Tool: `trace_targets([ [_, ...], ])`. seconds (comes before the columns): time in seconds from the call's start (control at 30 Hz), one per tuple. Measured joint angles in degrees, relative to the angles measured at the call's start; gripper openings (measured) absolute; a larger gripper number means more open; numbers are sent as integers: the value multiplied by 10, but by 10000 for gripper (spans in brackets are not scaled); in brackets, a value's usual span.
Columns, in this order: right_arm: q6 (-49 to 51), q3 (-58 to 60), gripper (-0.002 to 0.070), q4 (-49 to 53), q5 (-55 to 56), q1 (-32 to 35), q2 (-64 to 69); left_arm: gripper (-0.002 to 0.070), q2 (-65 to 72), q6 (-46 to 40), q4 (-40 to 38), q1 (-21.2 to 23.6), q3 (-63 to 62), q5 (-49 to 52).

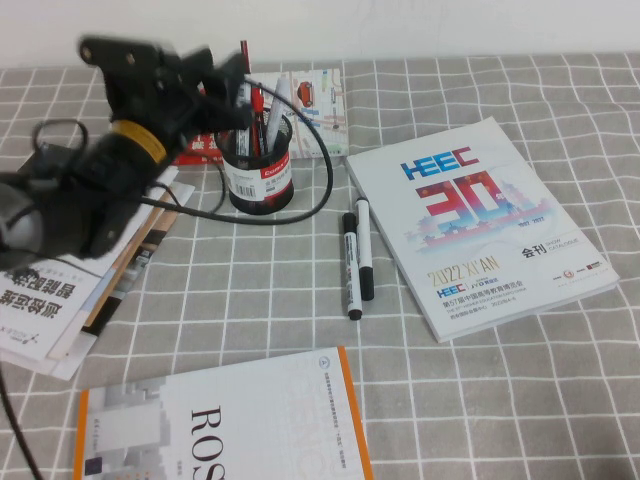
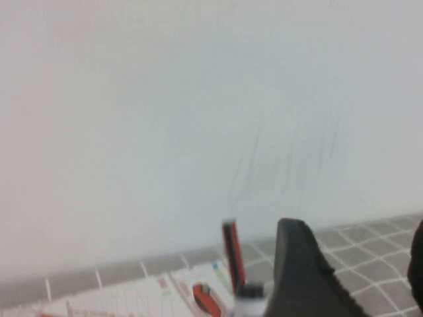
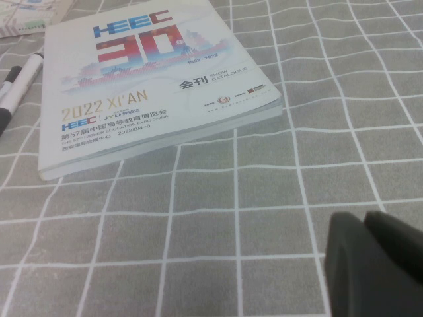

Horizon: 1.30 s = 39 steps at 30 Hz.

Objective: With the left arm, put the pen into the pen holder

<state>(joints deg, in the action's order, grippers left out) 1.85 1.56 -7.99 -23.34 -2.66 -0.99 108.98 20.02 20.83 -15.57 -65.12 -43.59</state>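
Pen (image 1: pixel 272 122): we list a slim white barrel standing tilted inside the pen holder (image 1: pixel 260 180), a black mesh cup with a red-striped white label, among red pens (image 1: pixel 256 112). Two like markers (image 1: pixel 356 262) lie just beside the catalogue (image 1: pixel 480 225); open checked bench (image 1: pixel 480 400) lies beyond. Left gripper (image 1: pixel 232 95): above the holder's rim, jaws spread, holding nothing. Right gripper (image 3: pixel 377 264): low over the bench near the catalogue; it is closed.

The left gripper (image 1: pixel 232 92) crowds the top of the pen holder (image 1: pixel 260 172) in the frame's upper left, apparently with jaws apart, while booklets fence the left edge, two markers (image 1: pixel 357 262) and a catalogue (image 1: pixel 480 225) block the centre-right, leaving bare cloth (image 1: pixel 500 400) at lower right where the right gripper (image 3: pixel 373 264) sits.
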Motion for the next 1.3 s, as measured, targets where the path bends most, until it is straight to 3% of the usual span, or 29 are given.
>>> trace_targets([
  [0.1,0,0,-15,0,0,0,0,267,-38,0,25,0,0,31],
  [0.2,0,0,-15,0,0,0,0,132,-81,18,81,0,0,86],
  [0.27,0,0,-15,0,0,0,0,55,-119,55,131,0,0,129],
  [0.37,0,0,-15,0,0,0,0,16,-175,133,194,0,9,169],
  [0.6,0,0,-15,0,0,0,0,1,-331,192,254,0,89,190],
  [1.3,0,0,-15,0,0,0,0,0,-823,315,254,0,436,454],
])
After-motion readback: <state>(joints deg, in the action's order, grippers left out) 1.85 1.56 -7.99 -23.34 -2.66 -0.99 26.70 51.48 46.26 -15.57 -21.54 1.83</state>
